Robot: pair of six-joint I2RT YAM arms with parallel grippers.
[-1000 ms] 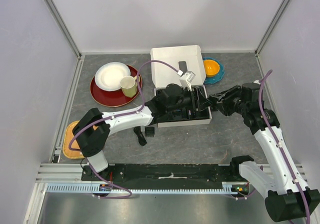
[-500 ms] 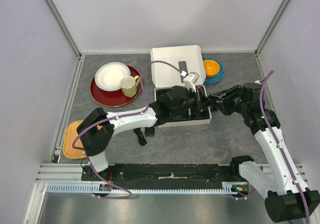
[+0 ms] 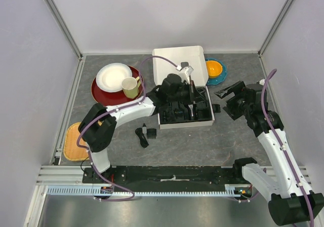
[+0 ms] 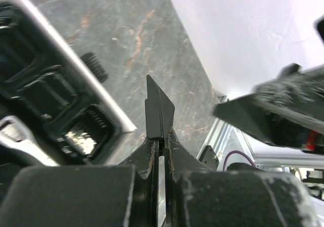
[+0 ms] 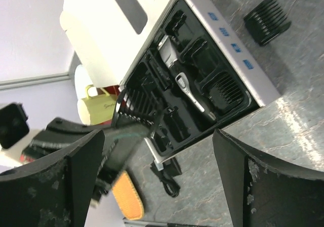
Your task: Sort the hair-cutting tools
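Top view, below-left of the box (image 3: 185, 124): 3 small dark items (image 3: 144, 135) lie on the table; their type cannot be determined. The tray holds 1 clipper (image 5: 178, 71) and at least 2 tray combs (image 5: 225, 92). 1 loose comb (image 5: 267, 20) lies on the table just right of the box. It is probably light, stiff plastic with thin teeth, so grip it across the solid back. Right gripper (image 5: 157, 176): spread wide, empty. Left gripper (image 4: 160, 115), above the tray: fingers closed to a slit; whether they hold anything cannot be determined.
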